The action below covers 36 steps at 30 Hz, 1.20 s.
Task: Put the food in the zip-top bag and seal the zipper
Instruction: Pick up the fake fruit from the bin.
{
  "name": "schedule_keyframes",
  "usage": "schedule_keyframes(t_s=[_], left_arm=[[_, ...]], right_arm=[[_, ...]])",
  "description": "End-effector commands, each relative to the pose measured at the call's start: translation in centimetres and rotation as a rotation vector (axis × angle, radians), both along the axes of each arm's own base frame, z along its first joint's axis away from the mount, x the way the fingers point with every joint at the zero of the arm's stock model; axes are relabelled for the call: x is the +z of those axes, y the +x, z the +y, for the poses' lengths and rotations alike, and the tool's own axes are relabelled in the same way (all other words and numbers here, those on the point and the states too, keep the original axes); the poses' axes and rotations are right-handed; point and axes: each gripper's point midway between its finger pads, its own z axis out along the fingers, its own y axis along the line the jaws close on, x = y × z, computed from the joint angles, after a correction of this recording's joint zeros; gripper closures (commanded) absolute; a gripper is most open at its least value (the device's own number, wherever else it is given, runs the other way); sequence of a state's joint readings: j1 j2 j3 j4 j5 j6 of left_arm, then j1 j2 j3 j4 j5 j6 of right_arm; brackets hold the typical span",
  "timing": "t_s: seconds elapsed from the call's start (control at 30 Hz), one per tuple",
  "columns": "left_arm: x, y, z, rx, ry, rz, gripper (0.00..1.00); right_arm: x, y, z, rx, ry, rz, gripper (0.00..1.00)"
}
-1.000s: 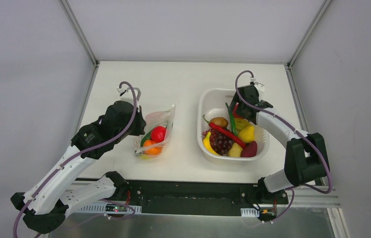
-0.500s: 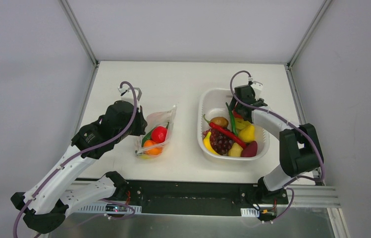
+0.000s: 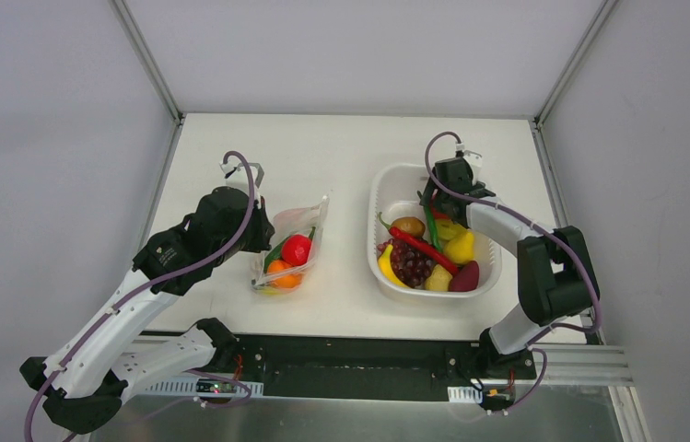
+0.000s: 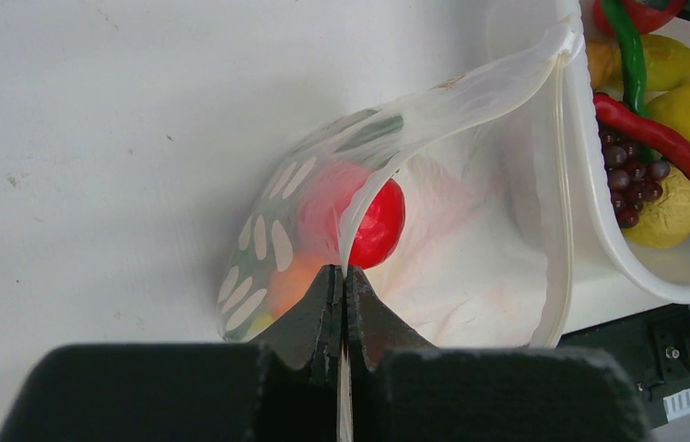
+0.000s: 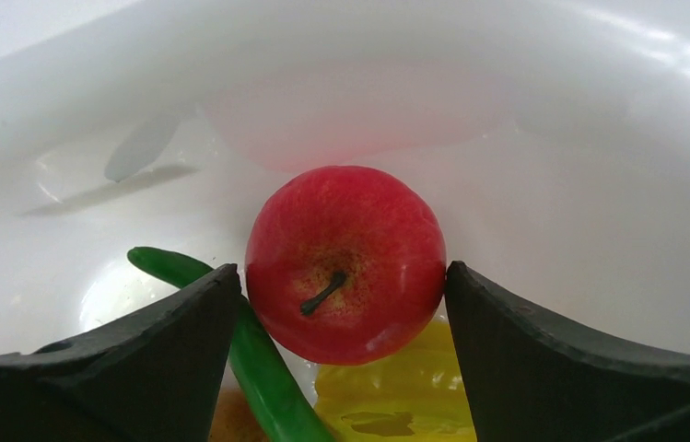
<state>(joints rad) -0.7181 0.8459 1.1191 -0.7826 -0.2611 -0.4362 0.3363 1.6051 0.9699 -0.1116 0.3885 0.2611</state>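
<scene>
Top: zip-top bag (image 3: 299,221) lies on table (image 3: 322,147), 9 o'clock from white basket (image 3: 376,198), with red and orange food (image 3: 295,249) inside.
Left wrist: left gripper (image 4: 343,276) pinched tight on bag rim at 6 o'clock, bag mouth gaping.
Right wrist: right gripper (image 5: 345,276) wide, fingers (image 5: 184,359) against both sides of red apple (image 5: 345,262) in basket.

Tight left pincer (image 4: 342,278) on zip-top bag (image 4: 267,241)
</scene>
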Motion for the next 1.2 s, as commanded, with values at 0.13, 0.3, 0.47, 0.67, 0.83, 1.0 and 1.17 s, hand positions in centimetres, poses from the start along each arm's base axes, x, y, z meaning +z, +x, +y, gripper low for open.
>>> schedule_keyframes(t_s=[0.13, 0.3, 0.47, 0.67, 0.83, 1.0, 1.17], left_arm=[[0.6, 0.2, -0.2, 0.011, -0.041, -0.017, 1.0], [0.5, 0.1, -0.2, 0.012, -0.045, -0.016, 1.0], [0.5, 0.1, -0.1, 0.013, -0.047, -0.016, 1.0], [0.5, 0.1, -0.1, 0.014, -0.045, -0.017, 1.0], [0.8, 0.2, -0.1, 0.013, -0.044, -0.021, 1.0], [0.9, 0.1, -0.1, 0.013, -0.048, -0.022, 1.0], [1.0, 0.0, -0.2, 0.012, -0.058, -0.025, 1.0]], right_arm=[[0.0, 0.5, 0.9, 0.055, 0.015, 0.019, 0.23], [1.4, 0.4, 1.4, 0.077, 0.043, -0.012, 0.39], [3.9, -0.3, 2.2, 0.114, 0.106, -0.059, 0.43], [6.6, -1.3, 2.9, 0.146, 0.171, -0.128, 0.44], [8.1, -2.3, 3.0, 0.152, 0.205, -0.155, 0.44], [10.1, -3.3, 3.6, 0.184, 0.262, -0.203, 0.45], [11.6, -4.4, 4.8, 0.227, 0.344, -0.215, 0.45]])
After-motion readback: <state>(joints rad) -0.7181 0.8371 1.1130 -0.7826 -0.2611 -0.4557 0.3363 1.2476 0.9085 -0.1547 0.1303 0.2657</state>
